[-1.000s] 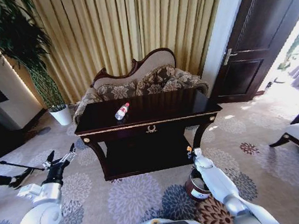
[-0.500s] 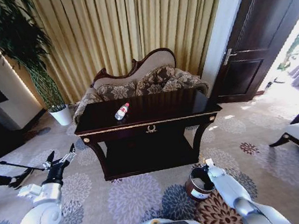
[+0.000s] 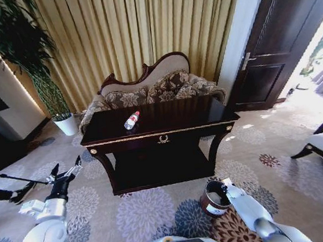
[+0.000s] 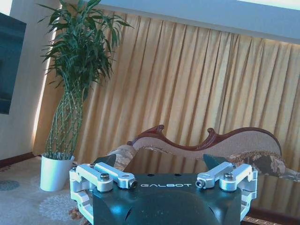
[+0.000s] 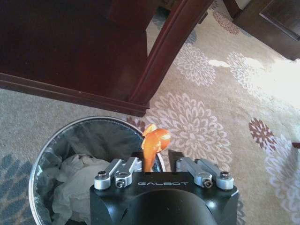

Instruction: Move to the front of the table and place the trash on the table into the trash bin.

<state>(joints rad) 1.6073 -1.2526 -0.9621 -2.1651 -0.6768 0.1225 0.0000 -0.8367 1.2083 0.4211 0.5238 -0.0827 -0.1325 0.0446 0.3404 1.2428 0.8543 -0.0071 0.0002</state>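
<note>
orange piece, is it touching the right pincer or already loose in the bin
Touching. The right wrist view shows the orange piece standing up from between the right pincer fingers, above the trash bin rim, not lying in it.

A clear plastic bottle with a red cap lies on the dark glossy wooden table — the small round metal-rimmed trash bin stands on the carpet, white scraps inside.

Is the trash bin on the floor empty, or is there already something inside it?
Not empty. In the right wrist view, crumpled white scraps lie inside the trash bin, and the right claw holds an orange piece above its rim.
</note>
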